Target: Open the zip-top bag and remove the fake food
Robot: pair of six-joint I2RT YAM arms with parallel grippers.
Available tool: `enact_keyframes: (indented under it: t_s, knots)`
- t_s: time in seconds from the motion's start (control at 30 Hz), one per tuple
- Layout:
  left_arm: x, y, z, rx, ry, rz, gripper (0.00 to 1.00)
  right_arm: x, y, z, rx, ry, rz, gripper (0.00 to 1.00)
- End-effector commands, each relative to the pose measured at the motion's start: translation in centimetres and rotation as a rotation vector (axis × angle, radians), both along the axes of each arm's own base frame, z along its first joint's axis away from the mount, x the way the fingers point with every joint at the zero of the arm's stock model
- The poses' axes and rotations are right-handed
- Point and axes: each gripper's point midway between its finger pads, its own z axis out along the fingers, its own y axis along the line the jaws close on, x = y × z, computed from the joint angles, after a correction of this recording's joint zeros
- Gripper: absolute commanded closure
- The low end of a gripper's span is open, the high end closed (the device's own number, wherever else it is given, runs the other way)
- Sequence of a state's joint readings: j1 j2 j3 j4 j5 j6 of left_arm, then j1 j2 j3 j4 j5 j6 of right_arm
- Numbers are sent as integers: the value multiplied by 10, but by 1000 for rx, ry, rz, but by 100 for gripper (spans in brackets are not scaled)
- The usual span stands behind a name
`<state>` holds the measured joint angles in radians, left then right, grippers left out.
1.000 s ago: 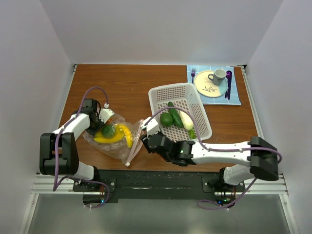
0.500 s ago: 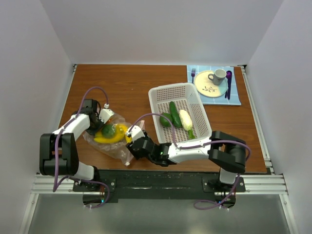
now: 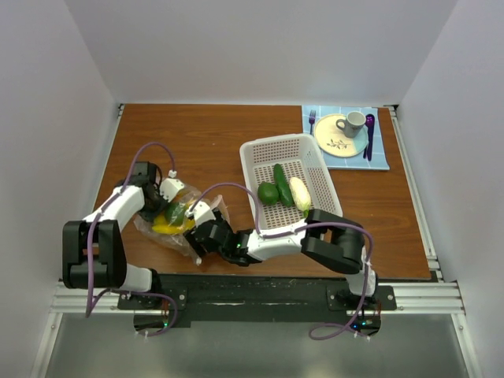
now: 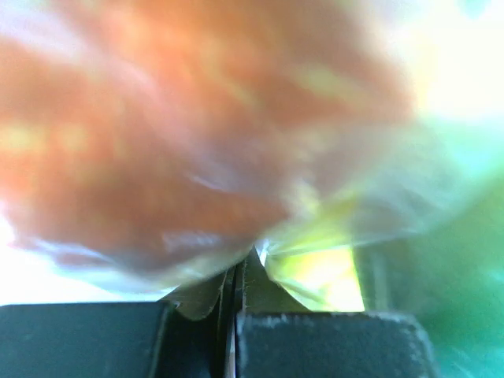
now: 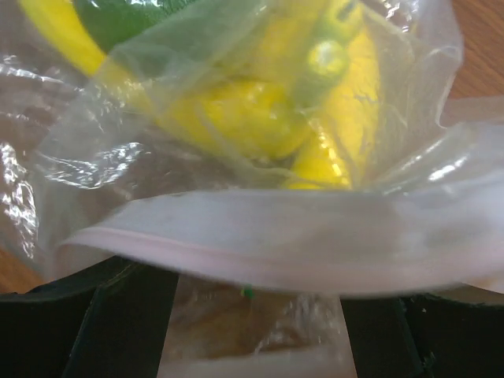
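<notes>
The clear zip-top bag lies at the table's front left, with fake food inside: yellow bananas and a green piece. My left gripper is shut on the bag's far edge, its film pinched between the jaws. My right gripper is open at the bag's mouth. Its fingers stand wide apart, and the pink zip strip lies across them. Beyond the strip are the bananas and the green piece. The left wrist view is blurred.
A white perforated basket right of centre holds a lime, a cucumber and a white piece. At the back right a blue mat carries a plate, a grey mug and cutlery.
My right gripper has swung left from beside the basket to the bag's mouth, and its jaws have widened. The left gripper has kept its hold on the bag.
</notes>
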<state>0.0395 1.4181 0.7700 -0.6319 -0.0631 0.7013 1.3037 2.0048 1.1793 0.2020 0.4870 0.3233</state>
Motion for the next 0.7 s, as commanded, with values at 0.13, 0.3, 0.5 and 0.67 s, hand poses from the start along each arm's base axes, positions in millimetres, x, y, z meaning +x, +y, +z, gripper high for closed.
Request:
enact_keyframes:
  t_s: [0.13,0.3,0.5,0.67]
  knots:
    - [-27,-21,53,-139,39,-89,100,16,-4,-2,36,-8,-93,43]
    - [-34,-29,83,-203,44,-132,100,13,-25,-1,53,-12,-123,72]
    - [-17,-28,111,-219,-35,-126,100,6,-43,23,92,-17,-138,80]
    - [-8,-11,101,-162,-51,-81,100,-10,-60,45,143,7,-126,80]
